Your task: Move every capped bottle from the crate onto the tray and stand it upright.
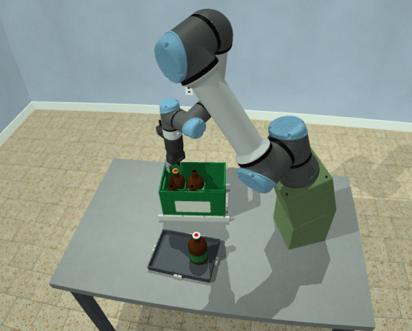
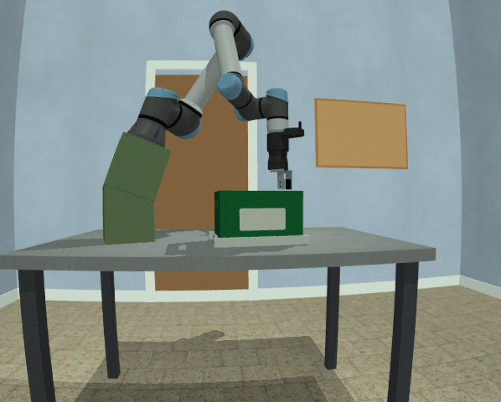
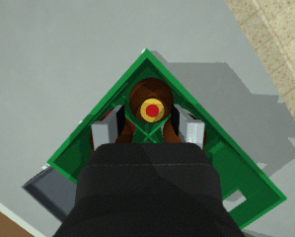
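Observation:
A green crate (image 1: 167, 206) (image 2: 229, 212) (image 3: 236, 168) stands mid-table. In its back left cell stands a brown bottle with a yellow and red cap (image 1: 176, 171) (image 3: 152, 110). An open brown bottle (image 1: 194, 178) stands beside it, and two more open necks (image 1: 171, 186) (image 1: 192, 186) show in the front cells. My gripper (image 1: 173, 165) (image 2: 283, 183) (image 3: 148, 114) is open just above the crate rim, its fingers above the capped bottle without touching it. A capped brown bottle with a green label (image 1: 197, 249) stands upright on the dark tray (image 1: 170, 249) (image 3: 48, 185) in front of the crate.
The grey table (image 1: 109, 221) (image 2: 328, 246) (image 3: 63, 59) carries the arm's green pedestal (image 1: 306, 209) (image 2: 129, 194) at the right. A white strip (image 1: 193, 218) lies along the crate's front base. The crate's right cells hold no bottles.

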